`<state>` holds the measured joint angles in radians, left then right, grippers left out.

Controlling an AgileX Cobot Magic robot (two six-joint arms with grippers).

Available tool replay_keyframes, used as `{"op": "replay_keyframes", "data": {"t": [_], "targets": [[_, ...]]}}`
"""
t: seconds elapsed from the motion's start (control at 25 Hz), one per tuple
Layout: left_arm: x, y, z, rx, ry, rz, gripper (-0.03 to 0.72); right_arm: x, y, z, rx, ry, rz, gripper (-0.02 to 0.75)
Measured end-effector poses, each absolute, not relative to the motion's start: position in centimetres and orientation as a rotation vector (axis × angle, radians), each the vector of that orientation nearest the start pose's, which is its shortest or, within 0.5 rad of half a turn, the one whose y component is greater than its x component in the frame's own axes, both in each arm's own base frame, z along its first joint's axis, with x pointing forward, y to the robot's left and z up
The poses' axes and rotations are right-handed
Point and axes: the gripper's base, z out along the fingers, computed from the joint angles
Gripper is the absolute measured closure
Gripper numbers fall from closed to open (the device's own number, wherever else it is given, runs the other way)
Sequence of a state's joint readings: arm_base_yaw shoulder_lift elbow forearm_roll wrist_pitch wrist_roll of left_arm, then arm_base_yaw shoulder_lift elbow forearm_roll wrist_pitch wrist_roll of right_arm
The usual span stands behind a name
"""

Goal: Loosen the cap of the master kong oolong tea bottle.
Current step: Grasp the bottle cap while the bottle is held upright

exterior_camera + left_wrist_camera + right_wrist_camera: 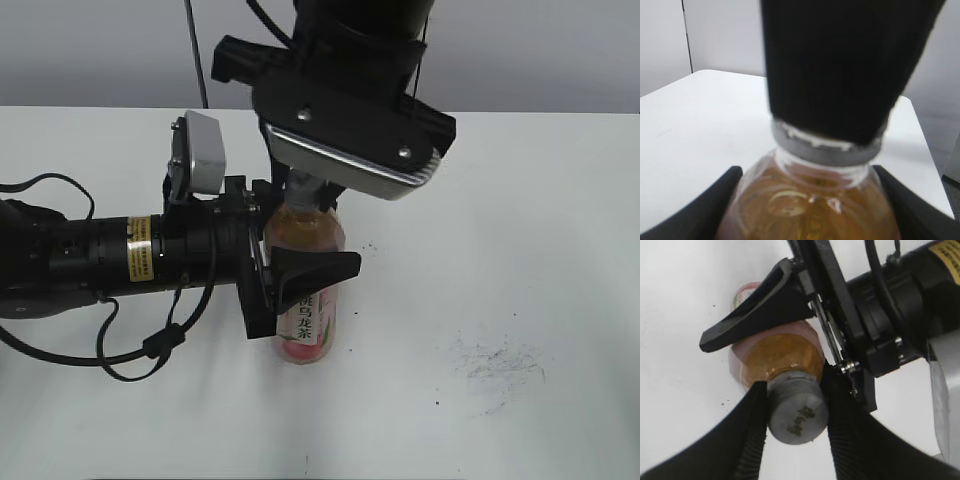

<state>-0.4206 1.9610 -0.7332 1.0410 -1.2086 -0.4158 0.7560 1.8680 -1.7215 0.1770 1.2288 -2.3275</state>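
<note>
While black scuffs (500,365) mark the table (560,200), both end effectors crowd the bottle (305,335).

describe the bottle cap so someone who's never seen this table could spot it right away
On the white table, a slim clear plastic bottle of amber tea with a pink label stands upright, its body clamped by the left gripper. At its top sits the small round grey ribbed screw cap, pinched between the right gripper's black fingers. A faint printed mark on top distinguishes it.
</note>
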Motion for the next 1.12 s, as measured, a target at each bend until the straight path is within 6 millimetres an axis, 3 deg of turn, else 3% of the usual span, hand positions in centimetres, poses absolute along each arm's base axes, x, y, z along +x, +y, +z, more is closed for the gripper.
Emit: {"op": "replay_keyframes", "data": {"t": [0.2,0.44,0.56,0.72,0.84,1.12], "targets": [[26.28,-19.76,13.91,1.109,1.435,-1.037,0.241,27.94,28.33,30.18,-2.824,-0.024,-0.143,0.463],[26.31,-19.76,13.91,1.104,1.44,-1.038,0.241,28.09,28.2,30.16,-2.832,0.118,-0.147,0.463],[26.32,-19.75,13.9,1.103,1.441,-1.037,0.241,28.1,28.19,30.15,-2.81,0.333,-0.114,0.461],[26.3,-19.76,13.92,1.104,1.439,-1.04,0.241,28.21,28.15,30.05,-2.759,0.633,-0.078,0.399],[26.26,-19.77,13.92,1.108,1.435,-1.042,0.241,28.43,28.13,29.64,-2.677,0.959,-0.038,0.36],[26.26,-19.77,13.93,1.109,1.434,-1.042,0.241,28.24,28.34,29.68,-2.231,1.761,0.145,0.339]]}}
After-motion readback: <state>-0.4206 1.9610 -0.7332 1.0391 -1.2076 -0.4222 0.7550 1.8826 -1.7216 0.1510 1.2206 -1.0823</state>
